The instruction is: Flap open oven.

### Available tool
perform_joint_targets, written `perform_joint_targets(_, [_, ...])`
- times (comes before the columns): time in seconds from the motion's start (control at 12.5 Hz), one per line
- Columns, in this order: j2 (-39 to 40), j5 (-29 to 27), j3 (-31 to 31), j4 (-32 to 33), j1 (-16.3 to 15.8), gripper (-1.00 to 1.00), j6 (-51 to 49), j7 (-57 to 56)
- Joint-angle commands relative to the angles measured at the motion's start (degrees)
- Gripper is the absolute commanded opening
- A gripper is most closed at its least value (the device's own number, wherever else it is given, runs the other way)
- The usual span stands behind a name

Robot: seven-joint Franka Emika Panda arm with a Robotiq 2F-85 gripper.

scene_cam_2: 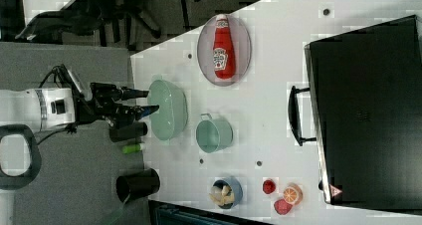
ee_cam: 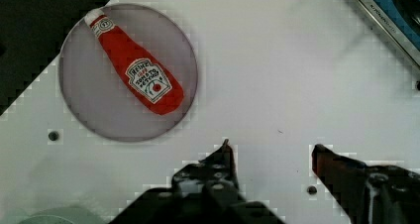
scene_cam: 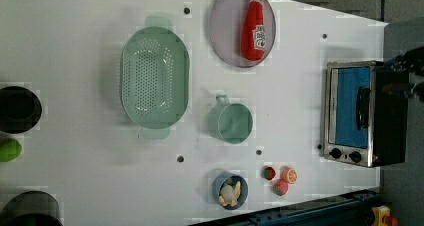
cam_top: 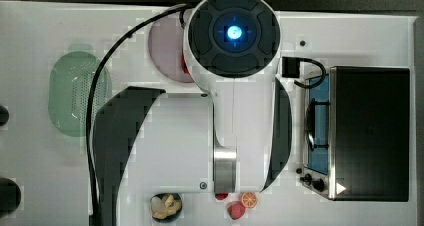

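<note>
The oven [cam_top: 370,131] stands at the top view's right, with a black top and a silver front frame. Its blue-tinted door [scene_cam: 352,108] looks shut, with the dark bar handle [scene_cam_2: 293,116] in front of it and black knobs [scene_cam: 345,155] at one end. My gripper [ee_cam: 272,152] hangs high over the white table, open, with nothing between its fingers [ee_cam: 225,157]. In the right view the gripper [scene_cam_2: 151,100] is far to the left of the oven [scene_cam_2: 368,110]. In the wrist view a corner of the oven [ee_cam: 391,16] shows well clear of the fingertips.
A grey plate [scene_cam: 225,31] holds a red ketchup bottle [scene_cam: 254,28]. A green colander [scene_cam: 155,78], a teal cup [scene_cam: 231,122], a blue bowl [scene_cam: 230,190] of food and toy fruits [scene_cam: 280,178] lie on the table [scene_cam: 75,36]. Black cups [scene_cam: 17,108] stand at the left view's left.
</note>
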State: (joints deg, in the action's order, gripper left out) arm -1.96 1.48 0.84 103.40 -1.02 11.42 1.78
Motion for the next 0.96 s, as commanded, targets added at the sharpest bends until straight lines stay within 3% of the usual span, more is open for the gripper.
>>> perform_joint_targets(0.08, [-22.85, -0.63, 3.04, 14.82, 1.47, 0.59, -8.46, 4.35])
perform_joint_targets(0.24, [-22.86, -0.63, 3.04, 14.82, 1.47, 0.99, -8.46, 4.34])
perform_joint_targets(0.48, [-22.85, -0.63, 3.04, 14.83, 1.47, 1.0, -8.46, 4.34])
perform_joint_targets(0.56, [-22.85, -0.64, 3.04, 14.82, 1.47, 0.9, -8.47, 4.34])
perform_joint_targets(0.96, [-22.74, -0.63, 3.38, 14.99, 1.7, -0.32, -8.43, 4.34])
